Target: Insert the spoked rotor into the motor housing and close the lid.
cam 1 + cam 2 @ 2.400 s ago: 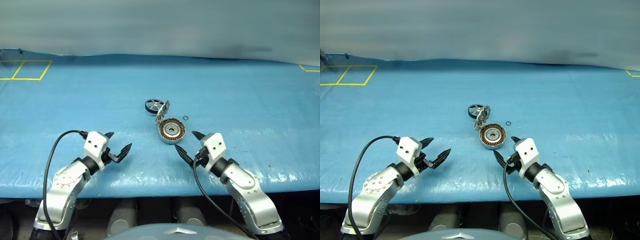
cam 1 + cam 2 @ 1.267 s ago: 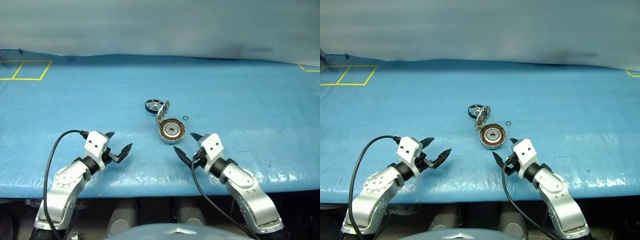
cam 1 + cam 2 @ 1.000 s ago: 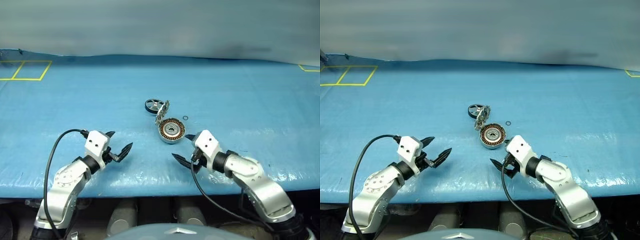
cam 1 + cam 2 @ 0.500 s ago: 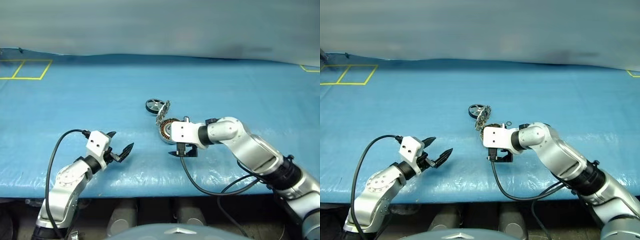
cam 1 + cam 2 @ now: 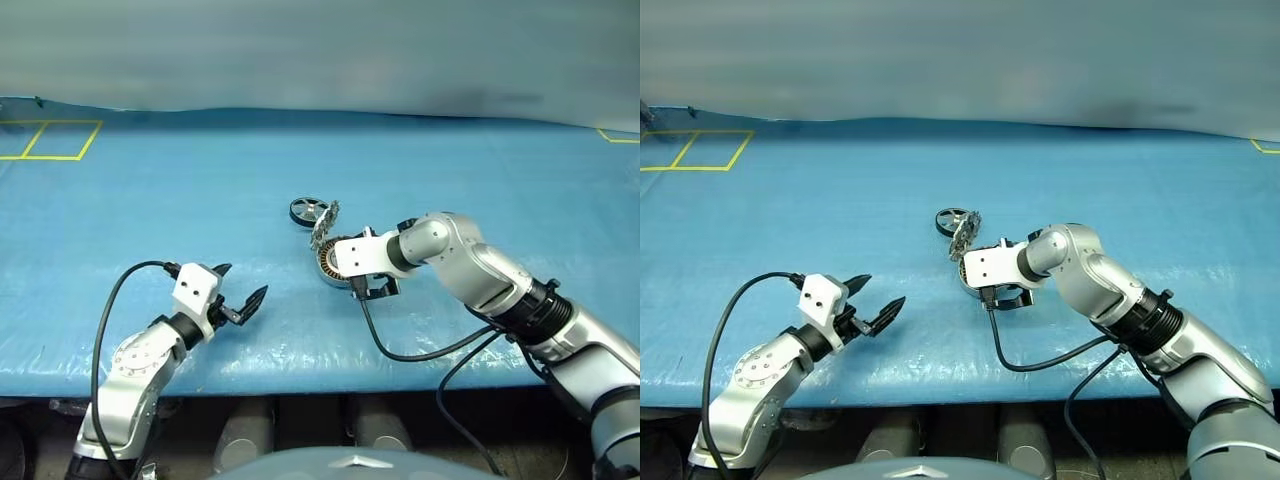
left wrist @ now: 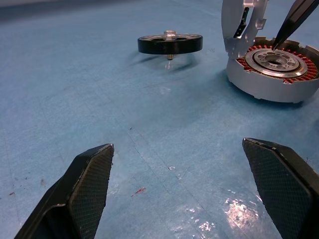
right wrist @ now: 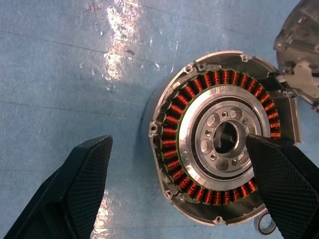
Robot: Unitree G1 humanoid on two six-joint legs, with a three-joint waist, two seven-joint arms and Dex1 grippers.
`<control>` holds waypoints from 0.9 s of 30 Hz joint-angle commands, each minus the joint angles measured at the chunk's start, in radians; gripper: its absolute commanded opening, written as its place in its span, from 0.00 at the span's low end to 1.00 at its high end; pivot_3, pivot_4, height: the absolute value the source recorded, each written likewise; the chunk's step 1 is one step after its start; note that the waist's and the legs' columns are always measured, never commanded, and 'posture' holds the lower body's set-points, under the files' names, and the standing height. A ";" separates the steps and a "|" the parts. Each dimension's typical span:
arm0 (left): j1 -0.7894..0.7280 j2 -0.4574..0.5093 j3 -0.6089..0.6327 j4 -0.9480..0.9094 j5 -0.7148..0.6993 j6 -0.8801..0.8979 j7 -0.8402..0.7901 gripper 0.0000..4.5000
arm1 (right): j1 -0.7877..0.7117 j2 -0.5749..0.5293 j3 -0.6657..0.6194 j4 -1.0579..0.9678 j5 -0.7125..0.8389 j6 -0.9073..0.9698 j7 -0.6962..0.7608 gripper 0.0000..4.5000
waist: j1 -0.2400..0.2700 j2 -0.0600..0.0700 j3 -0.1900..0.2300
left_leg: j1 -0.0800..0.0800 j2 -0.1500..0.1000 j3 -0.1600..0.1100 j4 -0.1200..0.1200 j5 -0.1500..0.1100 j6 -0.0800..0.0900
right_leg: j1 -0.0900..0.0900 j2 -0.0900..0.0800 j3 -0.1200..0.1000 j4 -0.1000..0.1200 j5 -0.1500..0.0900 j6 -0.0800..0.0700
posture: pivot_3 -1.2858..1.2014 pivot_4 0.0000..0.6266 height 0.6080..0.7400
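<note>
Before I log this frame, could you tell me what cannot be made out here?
- Motor housing: in the head views, the right gripper covers most of it.
- Lid: cut off by the right wrist view's edge.
- Spoked rotor: spokes too small to count in the head views.

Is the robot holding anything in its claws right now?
No. Both the left gripper and right gripper are open and empty; the right one hovers above the motor housing.

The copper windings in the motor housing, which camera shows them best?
The right wrist view: it looks straight down on the motor housing. The left wrist view shows it side-on; in the head views the right arm partly covers it.
</note>
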 commanded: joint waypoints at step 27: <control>0.007 -0.021 -0.005 -0.012 0.012 -0.039 0.005 1.00 | 0.047 0.064 -0.061 -0.002 -0.060 -0.009 0.113 0.42 | -0.002 0.000 -0.001 | 0.001 0.000 0.000 0.000 0.000 0.000 | 0.001 0.000 0.000 0.000 0.000 0.000 | 0.52 0.24 1.00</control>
